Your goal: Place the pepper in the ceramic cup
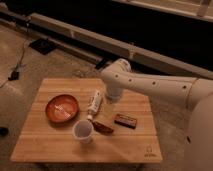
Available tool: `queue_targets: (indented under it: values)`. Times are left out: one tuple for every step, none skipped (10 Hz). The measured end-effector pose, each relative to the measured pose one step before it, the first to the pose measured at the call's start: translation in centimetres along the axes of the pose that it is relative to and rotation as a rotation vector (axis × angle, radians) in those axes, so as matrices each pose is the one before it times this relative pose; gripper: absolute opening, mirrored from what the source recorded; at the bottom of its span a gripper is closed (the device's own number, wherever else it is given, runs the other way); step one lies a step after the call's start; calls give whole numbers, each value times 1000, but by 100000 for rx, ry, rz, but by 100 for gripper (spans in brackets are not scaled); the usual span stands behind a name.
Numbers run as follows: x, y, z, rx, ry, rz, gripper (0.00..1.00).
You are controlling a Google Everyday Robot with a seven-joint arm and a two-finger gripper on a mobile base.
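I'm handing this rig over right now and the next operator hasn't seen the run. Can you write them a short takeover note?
Gripper: over the wooden table, between the white tube-shaped bottle and the dark brown rectangular block, well above and behind the pepper.
Small glossy dark red pepper: lying on the table, close beside the cup, on the block's side.
Small plain white ceramic cup: upright near the table's front edge, pepper not in it.
Done: gripper brought closer to the pepper.
Left: grasp the pepper, lift it, carry it to the cup, release.

Dark red pepper (103, 127) lying beside white cup (82, 131), hand (106, 116) well above and behind
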Motion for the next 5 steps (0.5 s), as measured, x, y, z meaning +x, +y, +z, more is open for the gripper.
queue_targets:
  values:
    - [222,-201,1008,-976,-10,35,80]
    - [312,-214,792,-711,6,-438,80]
    - [762,-528,931,-945,-70,-93,80]
    - [598,-345,254,-691,94,-344,80]
    - [-2,-162,304,-540,-191,-140,80]
